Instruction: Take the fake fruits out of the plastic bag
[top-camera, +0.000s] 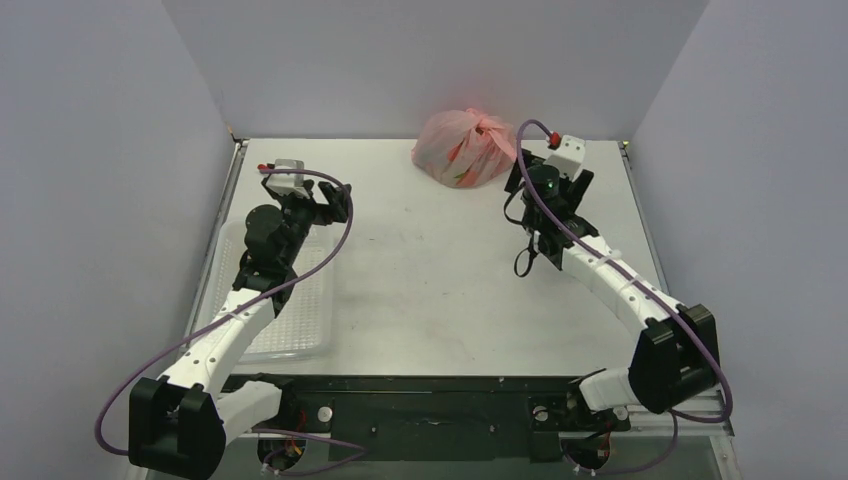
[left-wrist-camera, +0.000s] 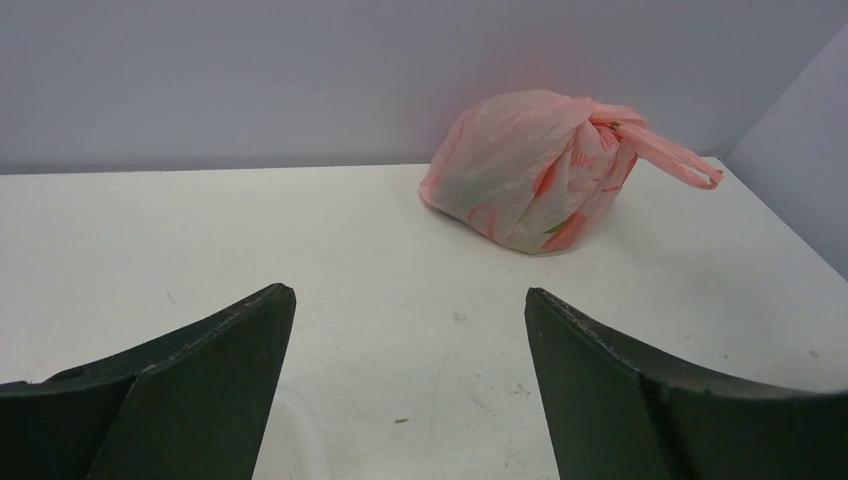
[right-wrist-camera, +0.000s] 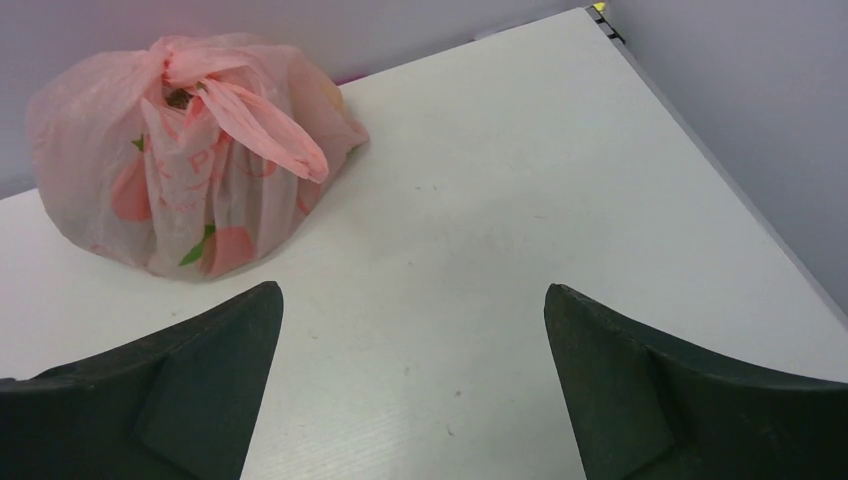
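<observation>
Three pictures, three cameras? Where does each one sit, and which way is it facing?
Top external: high behind the arms, looking down at the table; both arms show whole, with left gripper and right gripper.
Left wrist: on the left arm's wrist, facing the back wall across the table; its open fingers frame the bottom.
Right wrist: on the right wrist, facing the back-right corner; its open fingers show below.
Shared: all three see the plastic bag.
</observation>
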